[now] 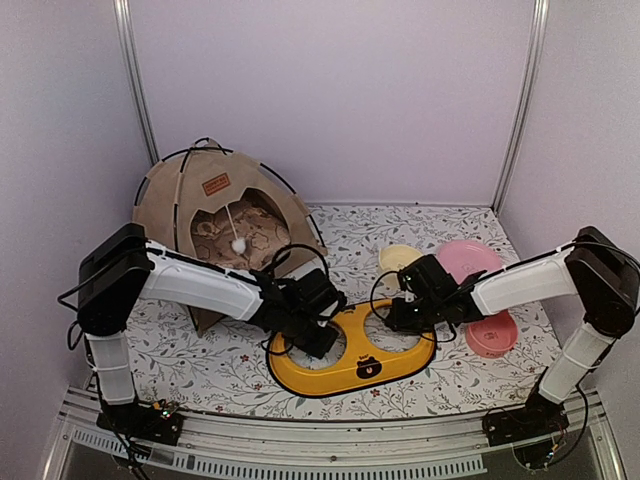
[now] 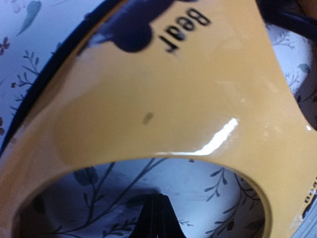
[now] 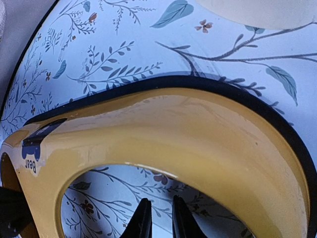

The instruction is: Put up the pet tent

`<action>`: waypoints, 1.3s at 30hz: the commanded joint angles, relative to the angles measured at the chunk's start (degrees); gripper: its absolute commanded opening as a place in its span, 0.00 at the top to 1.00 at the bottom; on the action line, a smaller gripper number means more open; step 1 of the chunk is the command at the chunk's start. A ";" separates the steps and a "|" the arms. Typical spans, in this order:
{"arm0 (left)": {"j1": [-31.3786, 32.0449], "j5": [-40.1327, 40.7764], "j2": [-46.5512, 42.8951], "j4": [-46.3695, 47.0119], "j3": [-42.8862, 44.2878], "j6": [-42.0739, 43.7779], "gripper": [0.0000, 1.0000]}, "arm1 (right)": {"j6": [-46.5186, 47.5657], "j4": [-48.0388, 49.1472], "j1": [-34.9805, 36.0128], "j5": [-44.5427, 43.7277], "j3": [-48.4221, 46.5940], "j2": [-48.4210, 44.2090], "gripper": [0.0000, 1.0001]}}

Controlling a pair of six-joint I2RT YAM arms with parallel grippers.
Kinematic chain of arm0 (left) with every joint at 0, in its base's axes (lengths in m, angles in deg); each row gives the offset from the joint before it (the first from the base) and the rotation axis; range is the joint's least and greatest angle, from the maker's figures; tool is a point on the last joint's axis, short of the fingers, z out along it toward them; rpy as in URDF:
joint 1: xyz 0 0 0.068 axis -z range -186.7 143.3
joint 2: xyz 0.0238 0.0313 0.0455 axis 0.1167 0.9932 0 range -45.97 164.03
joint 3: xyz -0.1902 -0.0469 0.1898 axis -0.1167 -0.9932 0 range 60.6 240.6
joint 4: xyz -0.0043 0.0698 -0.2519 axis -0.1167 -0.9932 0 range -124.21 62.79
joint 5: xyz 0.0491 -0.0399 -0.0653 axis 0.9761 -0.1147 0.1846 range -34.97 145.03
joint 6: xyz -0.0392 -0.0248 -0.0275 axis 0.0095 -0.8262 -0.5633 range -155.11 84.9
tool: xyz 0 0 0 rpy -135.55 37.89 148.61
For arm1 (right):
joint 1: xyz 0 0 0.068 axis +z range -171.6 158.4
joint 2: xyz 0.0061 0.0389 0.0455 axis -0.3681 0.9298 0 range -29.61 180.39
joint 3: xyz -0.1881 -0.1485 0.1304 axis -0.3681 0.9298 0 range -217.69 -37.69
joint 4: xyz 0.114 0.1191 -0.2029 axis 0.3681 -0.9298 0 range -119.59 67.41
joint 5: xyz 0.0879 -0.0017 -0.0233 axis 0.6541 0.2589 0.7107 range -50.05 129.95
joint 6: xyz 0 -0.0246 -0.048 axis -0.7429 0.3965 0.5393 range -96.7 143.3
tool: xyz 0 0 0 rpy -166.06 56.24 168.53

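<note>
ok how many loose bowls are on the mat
3: a cream bowl behind the yellow tray, a pink bowl right of it, and a darker pink bowl nearer, beside the right arm. The arms may hide others.

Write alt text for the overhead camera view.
Two robot arms reach over a yellow two-hole tray on a floral table, left gripper and right gripper over its holes. A tan pet tent stands back left; a cream dish and two pink dishes lie right.

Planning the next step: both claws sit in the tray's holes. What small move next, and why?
Probably raise the right claw clear of the yellow tray: its tips stand apart in the hole, gripping nothing, and the pet tent stands upright.
</note>
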 commanded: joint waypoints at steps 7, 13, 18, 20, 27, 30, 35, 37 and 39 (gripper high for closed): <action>-3.00 1.34 2.44 1.26 2.98 1.78 1.00 | -2.64 -0.54 1.54 -1.22 4.52 -7.27 0.82; -3.06 1.41 4.38 1.62 4.79 2.57 1.00 | -3.45 -1.21 1.84 -1.37 6.64 -9.91 0.82; -3.38 0.83 5.83 1.91 6.32 3.47 1.00 | -4.70 -1.37 2.14 -1.48 8.92 -11.89 0.82; -3.49 0.75 6.17 1.86 6.96 3.83 1.00 | -5.27 -1.44 2.27 -1.51 9.74 -12.76 0.82; -4.11 0.42 7.37 1.56 9.57 4.99 1.00 | -6.11 -3.34 2.74 -2.14 10.75 -15.26 0.82; -4.25 0.22 8.05 1.49 10.94 5.49 1.00 | -6.35 -3.93 2.75 -2.36 11.30 -16.12 0.82; -4.67 0.17 9.09 1.16 13.29 6.28 1.00 | -6.72 -4.87 2.91 -2.36 11.58 -17.15 0.82; -4.83 0.16 9.45 1.19 13.97 6.62 0.99 | -6.88 -5.16 3.04 -2.43 11.62 -17.62 0.82; -5.06 -0.21 9.90 1.12 14.61 6.97 0.99 | -7.05 -5.51 3.17 -2.54 11.78 -17.89 0.82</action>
